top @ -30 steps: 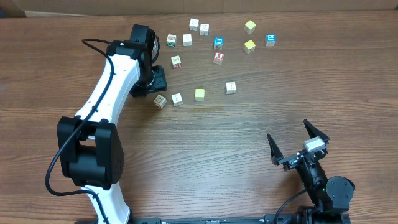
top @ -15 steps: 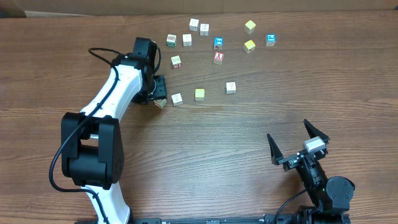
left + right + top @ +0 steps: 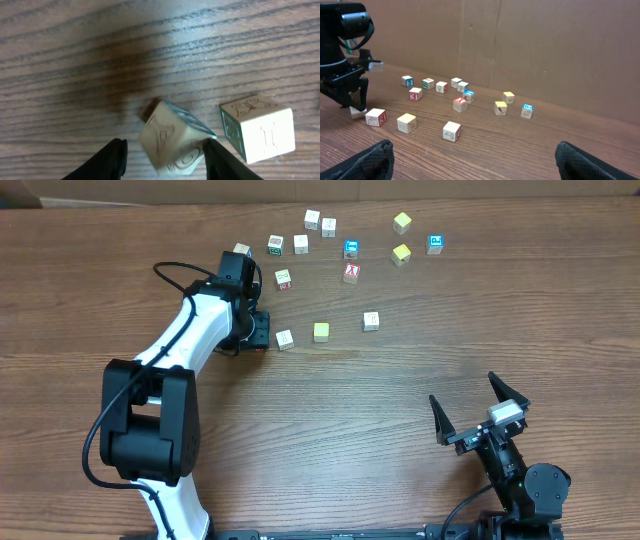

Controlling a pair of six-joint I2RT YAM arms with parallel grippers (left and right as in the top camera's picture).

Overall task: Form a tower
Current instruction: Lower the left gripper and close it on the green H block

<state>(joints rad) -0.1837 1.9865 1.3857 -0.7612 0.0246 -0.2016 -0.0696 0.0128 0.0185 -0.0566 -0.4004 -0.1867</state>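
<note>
Left wrist view is giving us the close-up: the left hand (image 3: pixel 164 148) is straddling a tilted cube (image 3: pixel 172 142). One finger is touching its corner and a gap is showing on the other side, so there's no grip yet; it's likely lining up a first pick. A neighbour cube (image 3: pixel 257 127) is sitting just beside on the table (image 3: pixel 100 50). Overhead, the hand is mostly hiding that cube, but the right hand (image 3: pixel 475 410) is idling wide open, well apart. No tower is standing anywhere.
</note>
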